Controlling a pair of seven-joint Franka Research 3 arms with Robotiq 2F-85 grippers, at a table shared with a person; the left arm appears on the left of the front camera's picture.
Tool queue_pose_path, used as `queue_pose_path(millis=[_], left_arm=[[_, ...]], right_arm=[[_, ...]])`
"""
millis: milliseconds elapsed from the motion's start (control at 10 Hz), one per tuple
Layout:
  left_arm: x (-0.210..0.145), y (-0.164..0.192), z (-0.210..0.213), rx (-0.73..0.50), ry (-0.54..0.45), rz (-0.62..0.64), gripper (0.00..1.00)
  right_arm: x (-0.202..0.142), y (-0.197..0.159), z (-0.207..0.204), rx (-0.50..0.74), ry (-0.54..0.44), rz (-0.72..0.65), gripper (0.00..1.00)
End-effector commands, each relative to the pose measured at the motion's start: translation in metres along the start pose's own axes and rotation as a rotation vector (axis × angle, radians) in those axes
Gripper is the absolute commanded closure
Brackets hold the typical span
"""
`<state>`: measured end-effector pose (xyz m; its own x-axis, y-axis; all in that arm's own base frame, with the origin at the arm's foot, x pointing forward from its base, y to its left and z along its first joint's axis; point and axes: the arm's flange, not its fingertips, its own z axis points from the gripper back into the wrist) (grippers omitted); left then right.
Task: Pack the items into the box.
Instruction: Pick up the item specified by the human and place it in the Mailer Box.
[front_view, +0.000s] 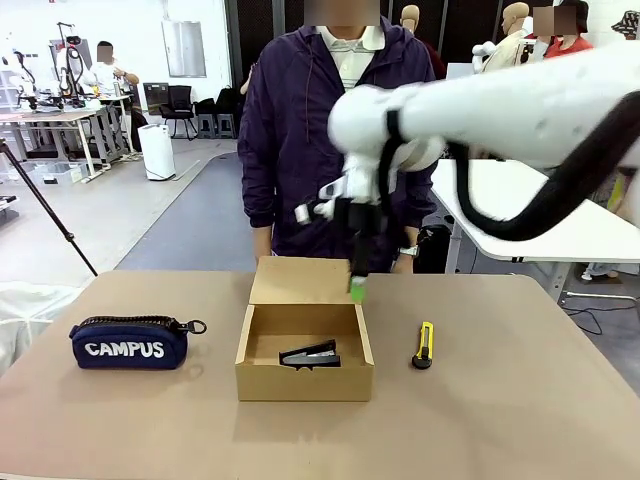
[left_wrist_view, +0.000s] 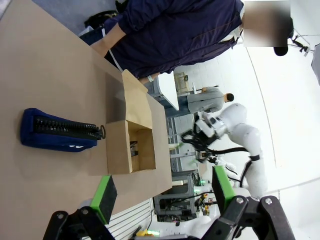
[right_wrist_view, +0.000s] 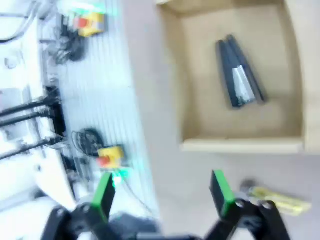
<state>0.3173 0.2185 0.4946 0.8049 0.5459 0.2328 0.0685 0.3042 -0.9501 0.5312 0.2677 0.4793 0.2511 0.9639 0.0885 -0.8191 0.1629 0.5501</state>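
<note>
The brown cardboard box (front_view: 304, 352) stands mid-table with its lid flap raised at the far side. A black-grey stapler-like tool (front_view: 310, 354) lies flat on the box floor, also seen from above (right_wrist_view: 239, 72). The yellow-and-black utility knife (front_view: 424, 345) lies on the table to the right of the box (right_wrist_view: 276, 199). My right gripper (front_view: 357, 288) hangs above the box's far right corner, open and empty (right_wrist_view: 162, 192). My left gripper (left_wrist_view: 162, 192) is open with nothing between its green pads, held well away from the box (left_wrist_view: 131, 145).
A navy zip pouch lettered CAMPUS (front_view: 130, 343) lies at the table's left. A person in a dark jacket (front_view: 325, 140) stands close behind the box at the far edge. Bare table lies in front of the box and at the right.
</note>
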Motion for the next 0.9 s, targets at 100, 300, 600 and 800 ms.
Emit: queue_pose_path(millis=[100,300,600,800], left_arm=[[-0.001,-0.002,0.002,0.001,0.012,-0.001,0.0],[-0.001,-0.002,0.002,0.001,0.012,-0.001,0.0],[-0.001,-0.002,0.002,0.001,0.012,-0.001,0.0],[-0.001,-0.002,0.002,0.001,0.012,-0.001,0.0]], right_arm=[[-0.138,0.067,0.019,0.165,-0.427,-0.391,0.0],[-0.208,0.105,0.01,0.364,-0.654,-0.476,0.0],[-0.293,0.143,-0.033,0.467,-0.945,-0.598,0.0],[-0.339,0.14,-0.052,0.471,-1.066,-0.662,0.0]])
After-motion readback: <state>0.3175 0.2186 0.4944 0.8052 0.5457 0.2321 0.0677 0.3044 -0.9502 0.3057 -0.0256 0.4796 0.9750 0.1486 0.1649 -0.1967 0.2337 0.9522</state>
